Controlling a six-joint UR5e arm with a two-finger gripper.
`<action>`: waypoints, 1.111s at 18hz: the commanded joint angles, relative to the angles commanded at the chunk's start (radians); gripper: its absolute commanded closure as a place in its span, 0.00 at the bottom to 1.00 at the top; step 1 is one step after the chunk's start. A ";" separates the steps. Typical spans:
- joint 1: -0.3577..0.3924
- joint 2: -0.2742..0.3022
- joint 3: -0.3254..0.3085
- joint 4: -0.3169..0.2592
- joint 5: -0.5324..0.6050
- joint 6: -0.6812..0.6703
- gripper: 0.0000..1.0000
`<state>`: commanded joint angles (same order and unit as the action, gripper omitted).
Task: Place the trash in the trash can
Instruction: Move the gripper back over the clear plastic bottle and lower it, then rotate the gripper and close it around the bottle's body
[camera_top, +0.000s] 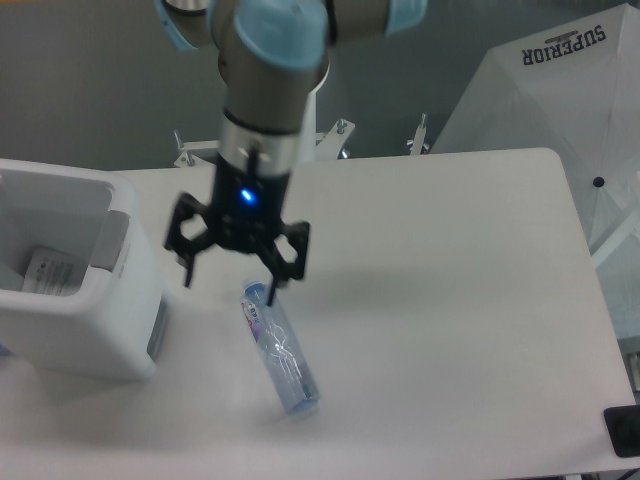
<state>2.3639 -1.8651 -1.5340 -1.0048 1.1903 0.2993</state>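
The white trash can (75, 280) sits at the desk's (430, 270) left edge with something white already inside. The pincer (232, 277) hangs spread wide and empty above the bottle's (279, 347) far end. That bottle lies slanted; a grip so near its tip could let it roll or pivot away.
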 joint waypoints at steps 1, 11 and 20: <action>0.000 -0.020 0.005 0.000 0.015 -0.020 0.00; -0.005 -0.250 0.161 -0.159 0.176 -0.126 0.00; -0.038 -0.342 0.199 -0.284 0.249 -0.126 0.00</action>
<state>2.3255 -2.2073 -1.3347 -1.2884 1.4389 0.1733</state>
